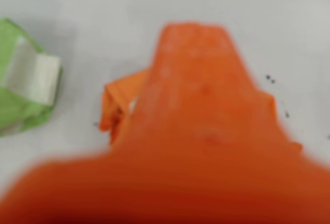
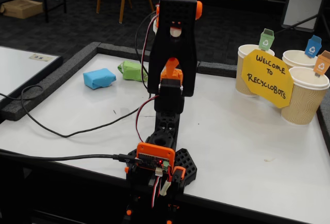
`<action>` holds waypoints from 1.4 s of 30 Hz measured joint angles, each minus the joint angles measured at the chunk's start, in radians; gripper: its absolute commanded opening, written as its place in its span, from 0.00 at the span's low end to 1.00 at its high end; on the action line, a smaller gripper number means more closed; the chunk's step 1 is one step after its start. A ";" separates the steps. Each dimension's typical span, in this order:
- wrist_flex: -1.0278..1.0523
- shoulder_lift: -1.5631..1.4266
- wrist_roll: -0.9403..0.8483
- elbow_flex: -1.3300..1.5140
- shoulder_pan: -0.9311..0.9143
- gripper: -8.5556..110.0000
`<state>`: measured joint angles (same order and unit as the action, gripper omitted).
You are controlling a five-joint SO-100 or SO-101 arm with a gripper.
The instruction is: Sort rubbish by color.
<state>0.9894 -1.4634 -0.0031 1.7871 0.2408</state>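
Fixed view: yellow sign (image 2: 266,78) reads "Welcome to Recyclobots", fronting tagged cups (image 2: 304,96). Blue lump (image 2: 99,78) lies beside green lump (image 2: 132,70). Whether the gripper (image 1: 121,111) is closed can't be told.

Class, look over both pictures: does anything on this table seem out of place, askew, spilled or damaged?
Nothing stands out. The blue lump and green lump lie loose on the table, unsorted. The three cups stand upright behind the yellow sign; nothing is spilled.
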 measured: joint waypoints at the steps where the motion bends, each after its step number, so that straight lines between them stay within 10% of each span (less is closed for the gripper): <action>1: -0.005 0.009 0.000 0.000 -0.005 0.26; 42: -0.054 0.166 0.000 -0.074 -0.029 0.07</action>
<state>0.9357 -1.2977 -0.0031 1.7135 0.2117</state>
